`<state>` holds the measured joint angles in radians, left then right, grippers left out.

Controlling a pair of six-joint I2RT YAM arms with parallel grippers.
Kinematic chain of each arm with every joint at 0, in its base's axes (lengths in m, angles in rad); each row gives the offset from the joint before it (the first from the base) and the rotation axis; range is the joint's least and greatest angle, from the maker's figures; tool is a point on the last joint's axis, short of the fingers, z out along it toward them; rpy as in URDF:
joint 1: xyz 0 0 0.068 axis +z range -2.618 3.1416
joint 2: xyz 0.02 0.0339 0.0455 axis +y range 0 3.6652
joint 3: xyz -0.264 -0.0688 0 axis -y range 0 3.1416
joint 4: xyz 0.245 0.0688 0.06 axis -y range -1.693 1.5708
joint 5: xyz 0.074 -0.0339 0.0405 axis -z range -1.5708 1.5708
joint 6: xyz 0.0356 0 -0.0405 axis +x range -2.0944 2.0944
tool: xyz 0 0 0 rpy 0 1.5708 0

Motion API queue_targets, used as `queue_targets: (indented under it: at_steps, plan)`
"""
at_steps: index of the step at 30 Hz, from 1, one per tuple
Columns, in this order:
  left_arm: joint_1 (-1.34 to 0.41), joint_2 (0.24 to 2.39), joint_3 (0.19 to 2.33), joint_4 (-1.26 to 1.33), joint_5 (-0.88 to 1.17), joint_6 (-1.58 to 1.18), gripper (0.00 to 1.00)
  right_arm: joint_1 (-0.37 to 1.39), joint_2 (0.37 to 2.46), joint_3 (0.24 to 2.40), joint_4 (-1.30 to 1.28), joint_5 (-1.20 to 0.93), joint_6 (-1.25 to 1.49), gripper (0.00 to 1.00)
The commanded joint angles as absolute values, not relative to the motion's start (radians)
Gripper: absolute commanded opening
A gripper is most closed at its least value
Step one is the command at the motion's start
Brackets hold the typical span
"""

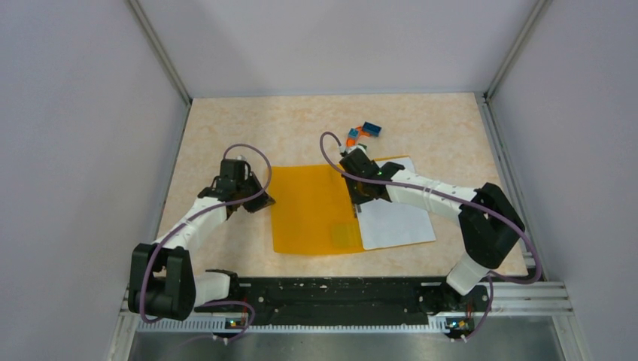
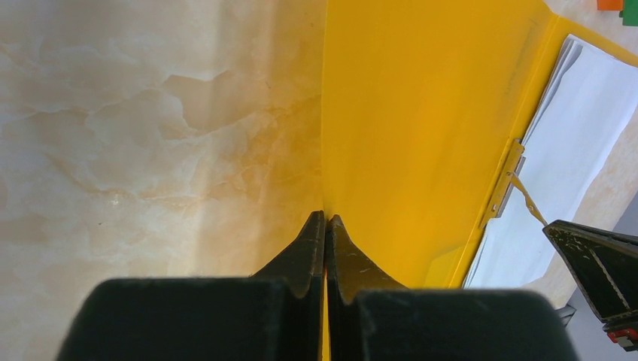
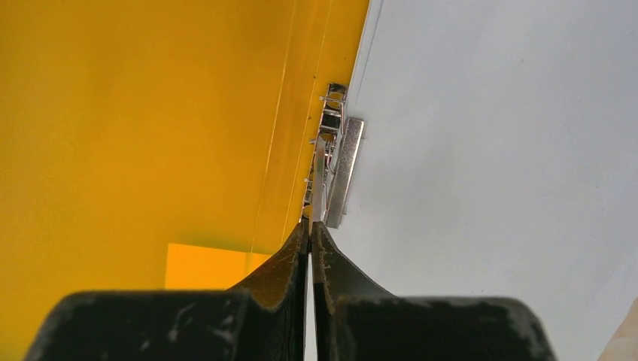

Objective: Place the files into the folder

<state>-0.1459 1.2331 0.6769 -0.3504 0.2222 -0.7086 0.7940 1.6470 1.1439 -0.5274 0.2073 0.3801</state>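
Clip [image 3: 319, 177] lever pinched in my right jaws, left jaws clamp the folder [image 1: 312, 207] edge; lower gently onto the files [image 1: 399, 222].

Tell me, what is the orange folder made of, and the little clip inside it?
The folder looks like thin plastic: smooth, evenly orange, slightly glossy. The clip looks like metal: silvery, with bright reflections. Both are guesses from looks alone.

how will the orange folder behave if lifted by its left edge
The folder looks like thin sheet plastic, so it would probably bend and sag, not lift flat. Its glossy surface may slip. The files on the other half probably weigh that side down.
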Motion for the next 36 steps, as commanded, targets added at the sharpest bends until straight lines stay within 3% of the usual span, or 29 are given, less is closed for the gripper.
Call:
queue_targets:
  at_steps: [1,36]
  plan:
    - [-0.147,1.229,0.709,-0.357,0.181,-0.709,0.00,0.815,1.612,1.101,-0.550,0.201,0.398,0.01]
    - [-0.147,1.185,0.647,-0.362,0.160,-0.747,0.00,0.824,1.689,0.935,-0.520,0.200,0.418,0.00]
